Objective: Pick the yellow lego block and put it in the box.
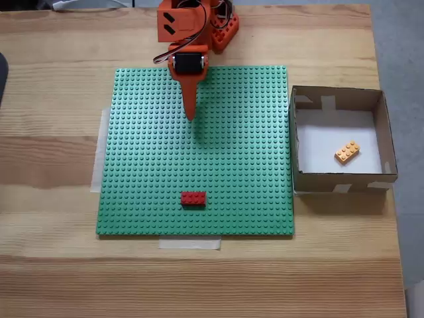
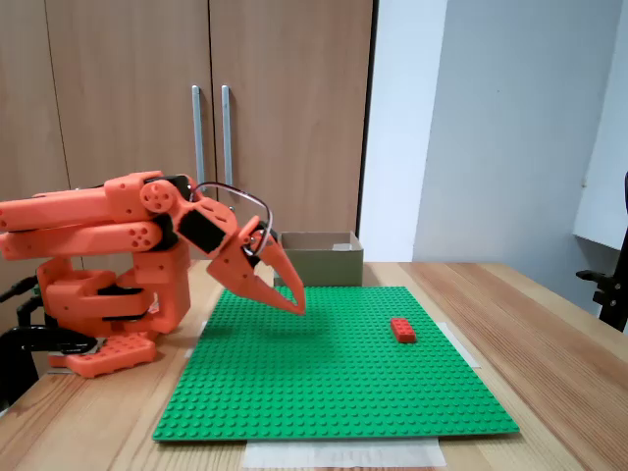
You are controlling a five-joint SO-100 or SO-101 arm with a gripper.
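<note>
The yellow lego block (image 1: pixel 347 152) lies on the white floor of the box (image 1: pixel 297 140), toward its right side, tilted. In the side fixed view the box (image 2: pixel 321 257) stands behind the plate and its inside is hidden. My orange gripper (image 1: pixel 191 114) hangs over the upper middle of the green baseplate (image 1: pixel 146 159), folded back near the arm's base, its fingers together and nothing held. From the side, the gripper (image 2: pixel 297 305) points down just above the baseplate (image 2: pixel 334 383), shut and empty.
A red brick (image 1: pixel 193 198) sits on the baseplate near its front edge, also the red brick (image 2: pixel 402 330) at the plate's right in the side view. The arm's orange base (image 2: pixel 98 304) stands at the table's back. Tape strips hold the plate to the wooden table.
</note>
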